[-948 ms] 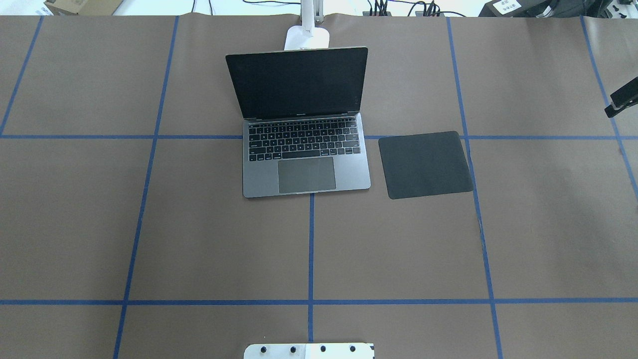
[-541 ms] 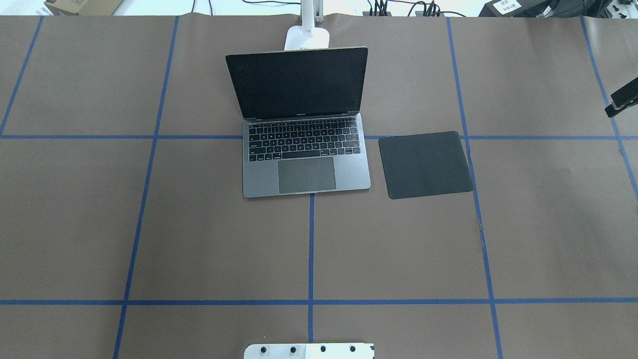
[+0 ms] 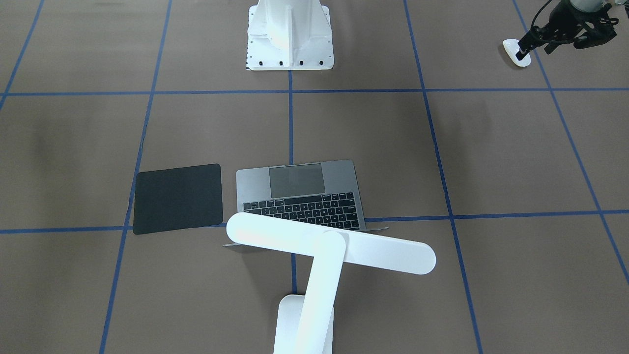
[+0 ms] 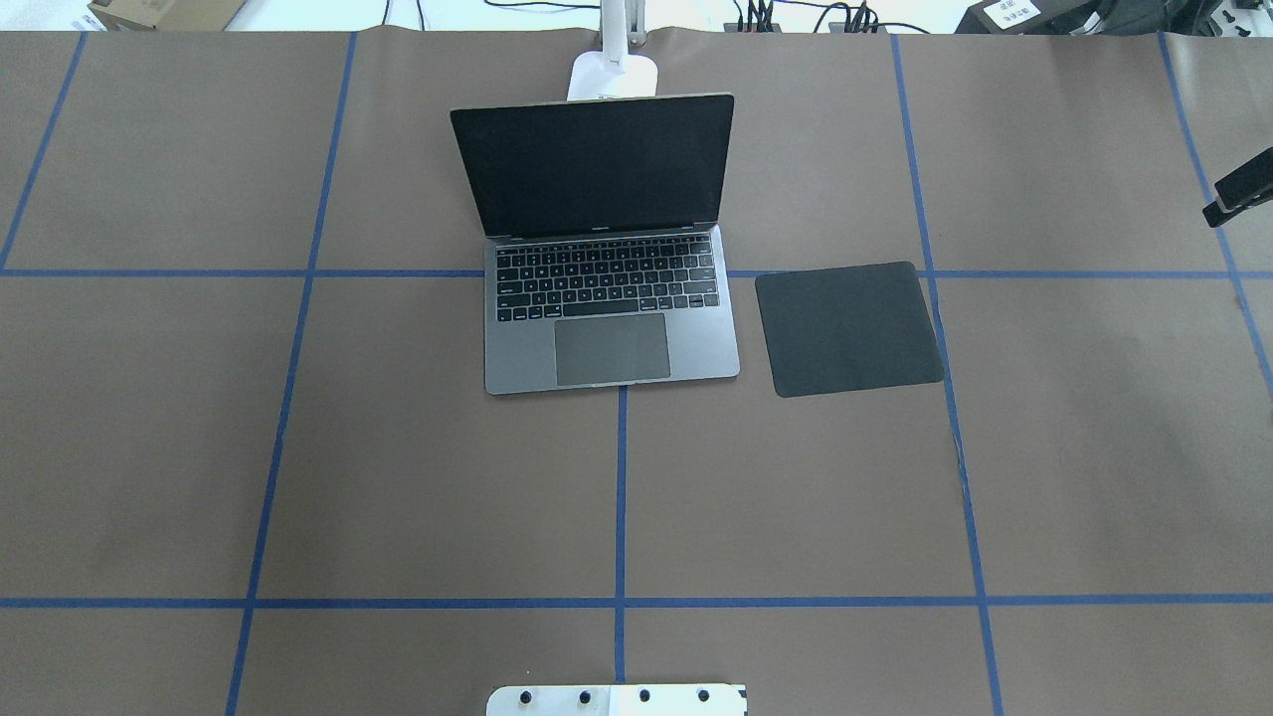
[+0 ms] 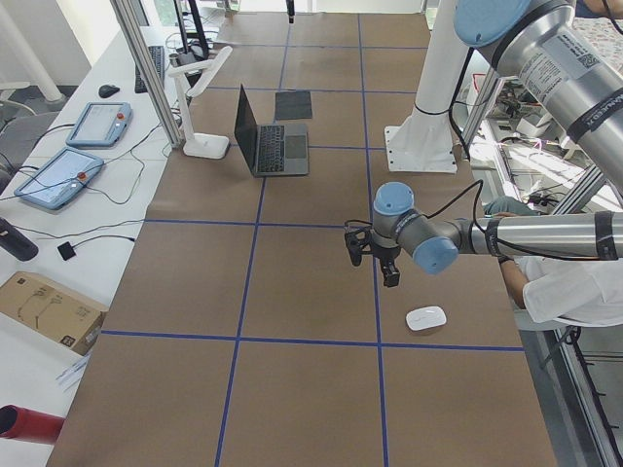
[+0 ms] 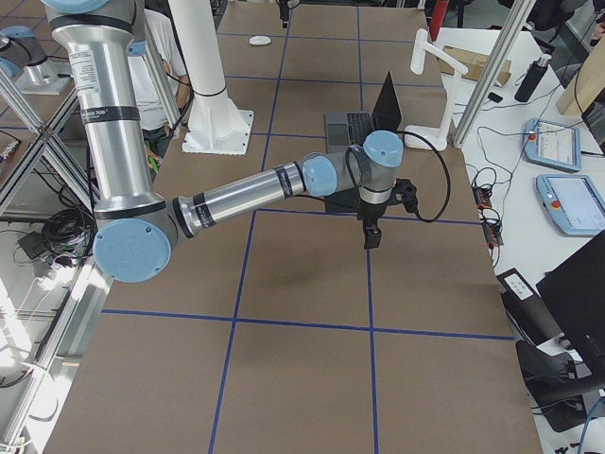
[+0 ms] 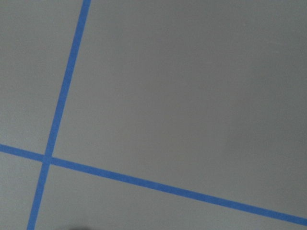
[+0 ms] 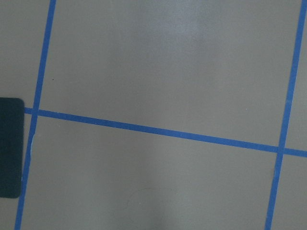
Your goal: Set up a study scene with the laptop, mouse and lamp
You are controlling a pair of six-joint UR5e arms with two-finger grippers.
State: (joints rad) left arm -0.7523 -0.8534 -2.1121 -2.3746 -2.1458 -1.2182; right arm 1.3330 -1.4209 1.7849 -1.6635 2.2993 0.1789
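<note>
The grey laptop (image 4: 612, 343) stands open at the table's middle back, its screen dark. The white lamp (image 3: 329, 243) stands behind it, with its bar head over the laptop's hinge. The white mouse (image 3: 514, 51) lies alone on the table far out on my left side, also seen in the exterior left view (image 5: 425, 318). My left gripper (image 3: 535, 49) hangs above the table beside the mouse, apart from it, with its fingers spread. My right gripper (image 4: 1236, 194) shows only at the right edge of the overhead view; its jaws are unclear.
A thin black square mat (image 4: 847, 328) lies flat just right of the laptop. The white bolted pedestal (image 3: 290, 37) stands at the table's near edge. Blue tape lines cross the brown table cover. Operators' tablets and cables lie beyond the far edge.
The piece of my right gripper at the overhead view's right edge has shifted slightly towards the far side. Laptop, lamp and mat have not moved.
</note>
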